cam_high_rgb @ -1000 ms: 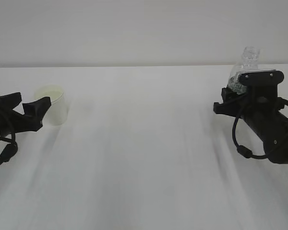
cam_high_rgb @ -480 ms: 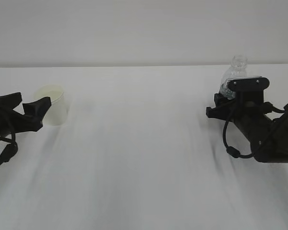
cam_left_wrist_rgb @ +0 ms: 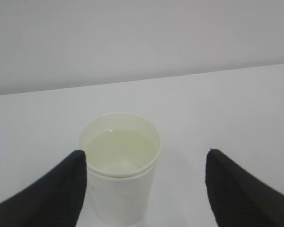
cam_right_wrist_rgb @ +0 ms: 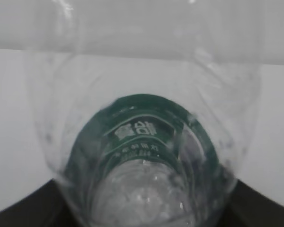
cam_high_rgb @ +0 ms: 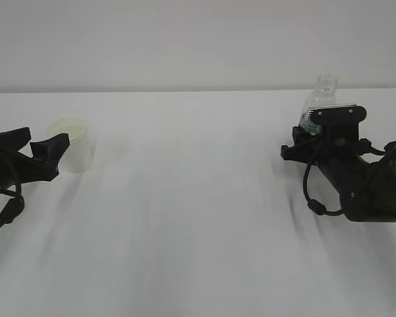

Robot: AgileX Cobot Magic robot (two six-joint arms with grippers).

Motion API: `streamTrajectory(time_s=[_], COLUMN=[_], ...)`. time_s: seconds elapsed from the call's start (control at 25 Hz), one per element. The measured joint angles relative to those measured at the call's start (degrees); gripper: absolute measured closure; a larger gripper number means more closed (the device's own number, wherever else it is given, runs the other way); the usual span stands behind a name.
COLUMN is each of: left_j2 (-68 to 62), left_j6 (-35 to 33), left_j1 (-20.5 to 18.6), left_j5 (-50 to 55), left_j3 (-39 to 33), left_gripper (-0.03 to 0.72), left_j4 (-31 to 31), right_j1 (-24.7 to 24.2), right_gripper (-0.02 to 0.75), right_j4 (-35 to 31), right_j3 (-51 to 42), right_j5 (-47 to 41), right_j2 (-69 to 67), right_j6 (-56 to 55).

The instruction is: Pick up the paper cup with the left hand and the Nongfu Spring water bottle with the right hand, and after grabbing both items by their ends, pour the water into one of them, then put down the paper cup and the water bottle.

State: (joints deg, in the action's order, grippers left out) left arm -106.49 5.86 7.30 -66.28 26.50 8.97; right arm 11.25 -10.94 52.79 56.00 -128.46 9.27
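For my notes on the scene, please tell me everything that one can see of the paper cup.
The paper cup is small, plain white and tapered, with a rolled rim and a cream inside. It stands upright on the white table, at the left, and holds clear water. The open left claw has one finger on each side of it; the left finger looks to be at its wall.

The paper cup (cam_high_rgb: 73, 144) stands upright on the counter (cam_high_rgb: 198, 218) at the 9 o'clock side of the exterior view. It is plain white, tapered, with a rolled rim and cream-tinted interior. Clear water (cam_left_wrist_rgb: 118, 151) lies in it, its surface below the rim. My left jaws stand spread either side of it.

The Nongfu Spring water bottle (cam_high_rgb: 318, 105) sits at 3 o'clock: clear, ribbed, uncapped, with a dark green label band bearing white print. My right jaws clamp its body.
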Motion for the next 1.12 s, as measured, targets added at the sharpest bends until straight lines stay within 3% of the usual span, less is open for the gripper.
streamTrajectory(time_s=[0.32, 0.76, 1.12], left_j2=[0.0, 0.0, 0.0], left_j6=[0.0, 0.0, 0.0], left_j1=[0.0, 0.0, 0.0], left_j5=[0.0, 0.0, 0.0], left_j3=[0.0, 0.0, 0.0], left_gripper=[0.131, 0.131, 0.132], left_j4=[0.0, 0.5, 0.7], right_j1=[0.0, -0.1, -0.1], right_gripper=[0.306, 0.15, 0.144], right_j4=[0.1, 1.3, 1.6], right_j3=[-0.2, -3.6, -7.5], right_j5=[0.7, 6.0, 7.0], right_j2=[0.0, 0.1, 5.1], right_j6=[0.0, 0.0, -0.1])
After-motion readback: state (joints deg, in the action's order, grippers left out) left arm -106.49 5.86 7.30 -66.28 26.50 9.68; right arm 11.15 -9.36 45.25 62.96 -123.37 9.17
